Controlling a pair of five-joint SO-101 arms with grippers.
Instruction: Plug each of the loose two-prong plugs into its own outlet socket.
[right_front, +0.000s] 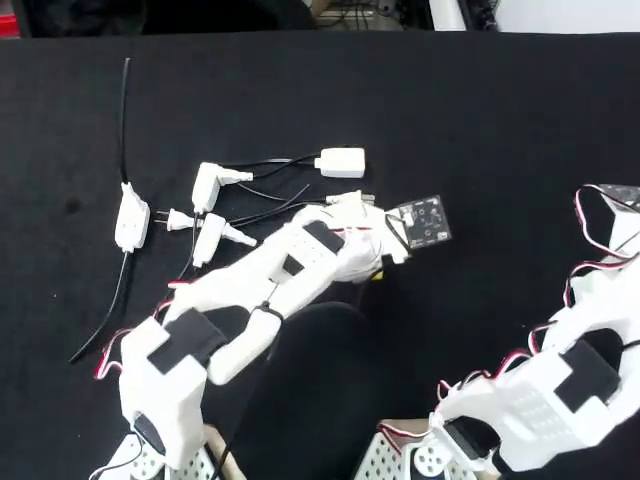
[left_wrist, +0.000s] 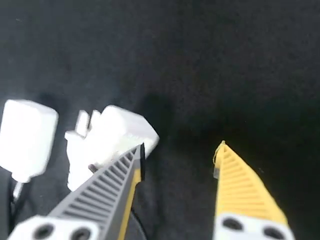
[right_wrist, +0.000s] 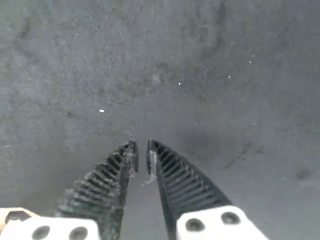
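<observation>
The left hand (left_wrist: 181, 146) hangs partly open and empty beside the white two-prong plastic plug (left_wrist: 112, 135); it should centre over the plug's body before closing.

White arms (right_front: 250, 300), red-black cables (right_front: 581, 215) — left end effector (left_wrist: 181, 146) ribbed, yellow-and-grey

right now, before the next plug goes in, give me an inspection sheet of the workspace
surface: black cloth, bare on the right side
job's things: white plugs and sockets clustered left of centre; one plug lies beside the left gripper, not gripped
clutter: nothing seen
grippers: left gripper open over the cloth; right gripper shut, empty
cables: black leads run from the cluster, one toward the far edge, one toward the near edge
surroundings: dim room past the far edge, unclear
</observation>
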